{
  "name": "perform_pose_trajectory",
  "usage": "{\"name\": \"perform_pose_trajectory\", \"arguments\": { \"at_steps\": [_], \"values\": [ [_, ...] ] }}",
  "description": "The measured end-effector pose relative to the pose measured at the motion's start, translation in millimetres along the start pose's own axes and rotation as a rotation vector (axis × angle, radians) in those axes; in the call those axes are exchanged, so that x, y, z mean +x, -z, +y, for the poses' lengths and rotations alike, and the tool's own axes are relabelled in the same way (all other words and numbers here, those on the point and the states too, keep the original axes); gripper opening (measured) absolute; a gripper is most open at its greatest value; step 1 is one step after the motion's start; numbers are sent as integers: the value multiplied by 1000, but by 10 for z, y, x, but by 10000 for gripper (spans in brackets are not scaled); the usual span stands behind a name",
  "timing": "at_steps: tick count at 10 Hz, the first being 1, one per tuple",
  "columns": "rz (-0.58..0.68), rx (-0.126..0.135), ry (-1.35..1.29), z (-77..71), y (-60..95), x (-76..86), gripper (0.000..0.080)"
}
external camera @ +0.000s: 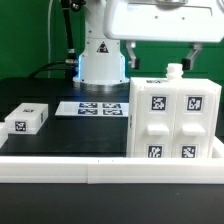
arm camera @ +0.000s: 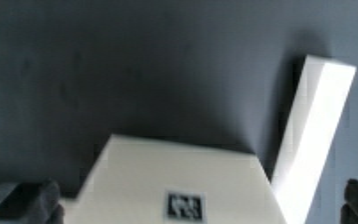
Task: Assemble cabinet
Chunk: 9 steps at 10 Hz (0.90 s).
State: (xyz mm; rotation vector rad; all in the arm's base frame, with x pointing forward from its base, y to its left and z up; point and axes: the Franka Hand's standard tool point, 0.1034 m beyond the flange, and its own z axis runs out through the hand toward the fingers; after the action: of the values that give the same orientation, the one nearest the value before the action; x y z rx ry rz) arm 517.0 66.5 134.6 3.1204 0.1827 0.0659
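Note:
The cabinet is a big white box body with black-and-white tags on its front panels. It stands upright at the exterior view's right, with a small white peg on top. My gripper hangs just above it, open and empty. In the wrist view a white tagged face of the cabinet lies between my gripper's two dark fingertips, which stand wide apart and touch nothing. A smaller white tagged block lies on the table at the exterior view's left.
The marker board lies flat in front of the white robot base. A long white rail edges the table's near side, and the side rail right of the cabinet shows as a white strip in the wrist view. The table top is black.

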Motion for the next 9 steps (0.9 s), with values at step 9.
{"name": "perform_pose_trajectory", "arguments": {
  "at_steps": [9],
  "values": [
    [-1, 4, 35, 548, -245, -421, 798]
  ]
}}
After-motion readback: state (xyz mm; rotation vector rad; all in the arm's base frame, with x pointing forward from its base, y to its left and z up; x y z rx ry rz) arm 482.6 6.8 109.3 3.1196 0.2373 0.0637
